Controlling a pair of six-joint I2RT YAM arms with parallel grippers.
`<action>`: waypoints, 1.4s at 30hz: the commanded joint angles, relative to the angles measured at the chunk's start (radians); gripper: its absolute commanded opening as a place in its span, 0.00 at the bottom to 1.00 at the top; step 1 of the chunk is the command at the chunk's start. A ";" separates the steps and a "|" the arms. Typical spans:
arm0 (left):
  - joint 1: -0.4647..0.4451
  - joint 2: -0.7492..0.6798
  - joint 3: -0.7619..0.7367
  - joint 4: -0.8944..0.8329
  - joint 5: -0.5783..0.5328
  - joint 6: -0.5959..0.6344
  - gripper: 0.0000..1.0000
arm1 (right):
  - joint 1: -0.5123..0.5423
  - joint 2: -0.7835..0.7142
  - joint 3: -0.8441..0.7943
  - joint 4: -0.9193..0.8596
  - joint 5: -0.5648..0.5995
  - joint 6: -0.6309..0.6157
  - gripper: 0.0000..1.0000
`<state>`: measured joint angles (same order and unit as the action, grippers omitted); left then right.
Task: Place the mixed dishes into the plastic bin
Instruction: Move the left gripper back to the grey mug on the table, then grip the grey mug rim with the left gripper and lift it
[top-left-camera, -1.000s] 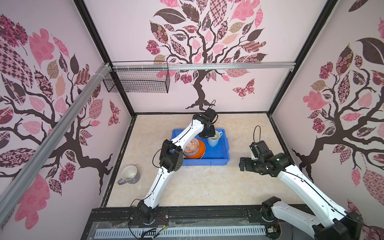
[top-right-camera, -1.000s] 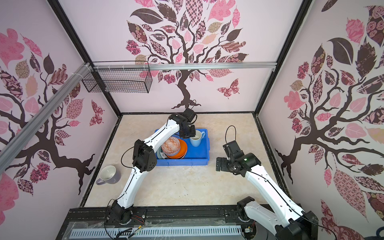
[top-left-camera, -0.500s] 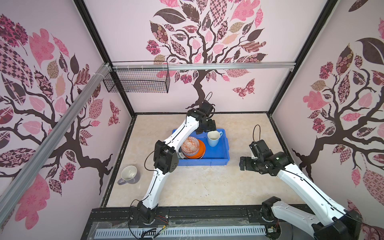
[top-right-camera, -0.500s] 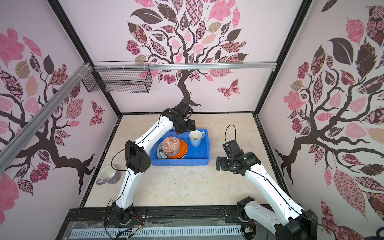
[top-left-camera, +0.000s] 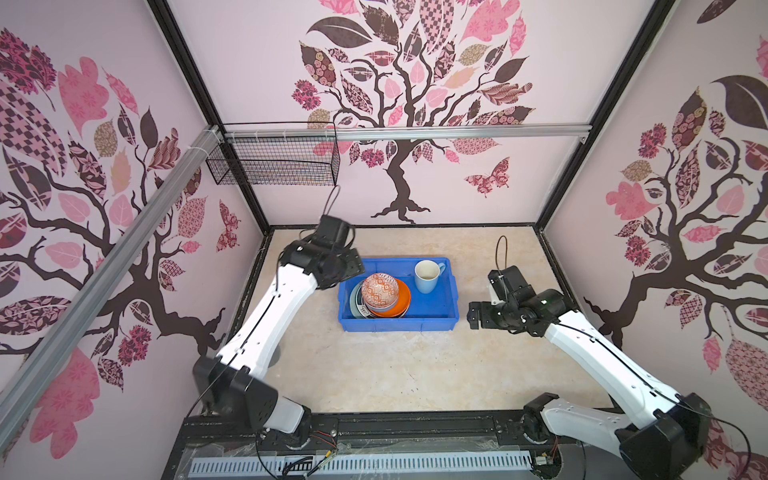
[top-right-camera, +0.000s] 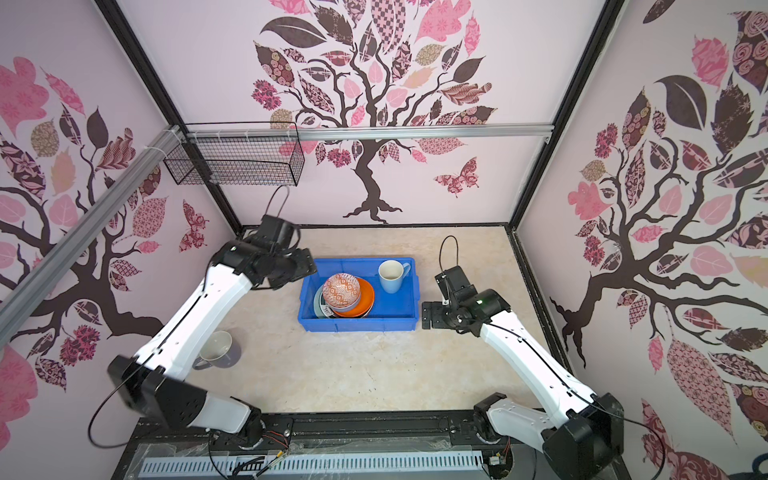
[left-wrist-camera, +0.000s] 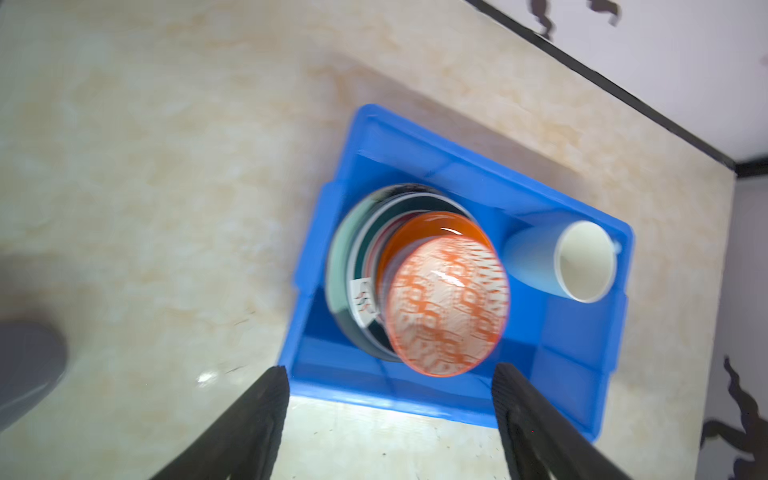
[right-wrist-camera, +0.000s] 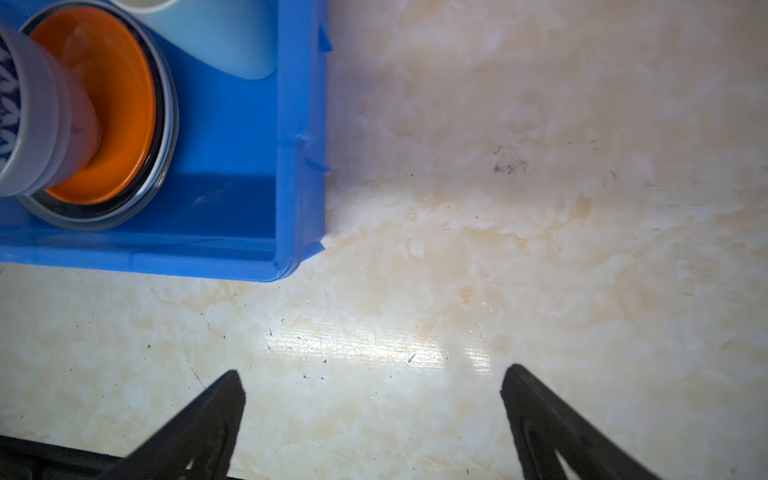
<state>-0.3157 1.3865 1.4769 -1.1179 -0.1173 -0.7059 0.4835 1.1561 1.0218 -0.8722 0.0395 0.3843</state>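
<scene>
Nearly done: plate stack, patterned bowl and blue mug sit in blue bin centred on bench, one pale mug remains by bench's left edge, left claw and right claw both apart, empty.

Nothing readable anywhere, honestly. Only candidate is a small white sticker on the stacked plates. It has dark marks, way too blurry to read.

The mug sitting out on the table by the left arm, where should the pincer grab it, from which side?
Probably the rim wall of the mug, from straight above, one finger inside: it stands upright with its mouth open upward. Pick the rim side away from the handle, which juts toward the front left.
</scene>
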 joint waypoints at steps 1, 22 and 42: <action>0.107 -0.208 -0.183 -0.115 -0.071 -0.045 0.80 | 0.063 0.058 0.054 0.053 -0.038 -0.003 1.00; 0.540 -0.594 -0.584 -0.268 -0.061 -0.074 0.87 | 0.156 0.261 0.138 0.184 -0.101 -0.022 1.00; 0.680 -0.478 -0.635 -0.067 -0.016 -0.270 0.86 | 0.148 0.250 0.165 0.132 -0.020 -0.082 1.00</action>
<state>0.3584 0.9173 0.8436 -1.2057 -0.0994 -0.9390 0.6338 1.4010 1.1477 -0.7147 0.0017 0.3275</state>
